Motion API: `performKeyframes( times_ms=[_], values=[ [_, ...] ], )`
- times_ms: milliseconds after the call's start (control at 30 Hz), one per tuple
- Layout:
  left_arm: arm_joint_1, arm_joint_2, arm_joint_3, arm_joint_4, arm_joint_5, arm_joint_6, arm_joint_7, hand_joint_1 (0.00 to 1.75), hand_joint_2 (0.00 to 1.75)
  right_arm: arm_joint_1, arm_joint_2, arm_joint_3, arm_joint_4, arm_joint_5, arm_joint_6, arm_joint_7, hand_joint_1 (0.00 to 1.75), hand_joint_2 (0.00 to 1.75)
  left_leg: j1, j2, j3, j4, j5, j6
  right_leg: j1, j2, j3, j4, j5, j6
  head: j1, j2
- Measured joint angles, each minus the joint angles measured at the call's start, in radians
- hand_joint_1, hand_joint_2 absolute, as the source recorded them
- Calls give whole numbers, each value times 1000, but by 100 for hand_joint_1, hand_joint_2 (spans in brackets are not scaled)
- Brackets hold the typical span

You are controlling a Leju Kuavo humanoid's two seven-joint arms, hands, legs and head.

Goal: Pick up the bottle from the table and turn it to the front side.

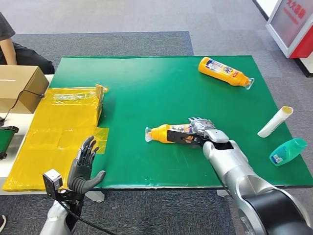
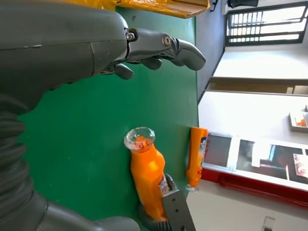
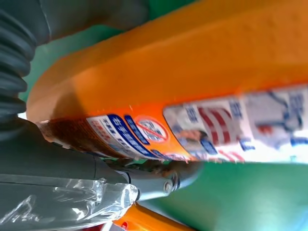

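An orange bottle (image 1: 161, 133) with a clear cap pointing left lies on its side near the middle of the green table (image 1: 147, 88). My right hand (image 1: 199, 131) grips its base end, fingers wrapped around the labelled body. I cannot tell whether the bottle still touches the table. In the right wrist view the bottle (image 3: 181, 72) is close up, with its printed label along the side and my right hand (image 3: 21, 159) beneath it. My left hand (image 1: 84, 166) hovers open at the table's front left edge, fingers spread. The left wrist view looks past my left hand (image 2: 65, 43) to the bottle (image 2: 147, 178).
A second orange bottle (image 1: 224, 71) lies at the far right. A white tube (image 1: 275, 121) and a teal bottle (image 1: 288, 151) lie near the right edge. Yellow-taped flattened cardboard (image 1: 59, 127) covers the left end, beside a cardboard box (image 1: 20, 85). A person (image 1: 7, 44) sits at the far left.
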Motion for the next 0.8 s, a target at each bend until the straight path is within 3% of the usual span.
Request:
performKeyframes(
  times_ms=[167, 333, 433, 533, 667, 800],
  values=[
    [-2, 5, 0, 9, 2, 2, 0, 0, 175, -26, -7, 25, 38, 2, 11, -47, 175, 175, 0, 0, 0, 0, 0, 0, 0, 0, 1, 0, 0, 0, 0, 0],
    [0, 16, 4, 11, 15, -5, 0, 0, 175, 2, -19, 33, 8, -114, -50, -233, 175, 175, 0, 0, 0, 0, 0, 0, 0, 0, 1, 0, 2, 0, 0, 0],
    [3, 19, 13, 9, 25, -33, 0, 0, 175, 112, -18, 27, -145, -288, -94, -304, 175, 175, 0, -1, 0, 0, 0, 0, 1, -1, 0, 0, 1, -1, 0, 0],
    [0, 17, 31, 10, 51, -68, 0, 0, 175, 254, 0, 24, -362, -436, -105, -309, 175, 175, 1, -1, -2, 0, 0, -1, 1, -2, -1, 0, -1, -1, 0, 0],
    [-35, 16, 56, 35, 109, -100, 29, 0, 175, 379, 47, 27, -564, -525, -120, -324, 175, 175, 1, -1, -3, 0, 0, -1, 1, -2, -2, 0, -2, -2, 0, 0],
    [-89, 18, 65, 83, 121, -93, 86, 0, 175, 422, 101, 44, -637, -567, -124, -350, 175, 175, 1, -1, -3, 0, 0, -1, 1, -2, -2, 0, -1, -2, 0, 0]
  ],
)
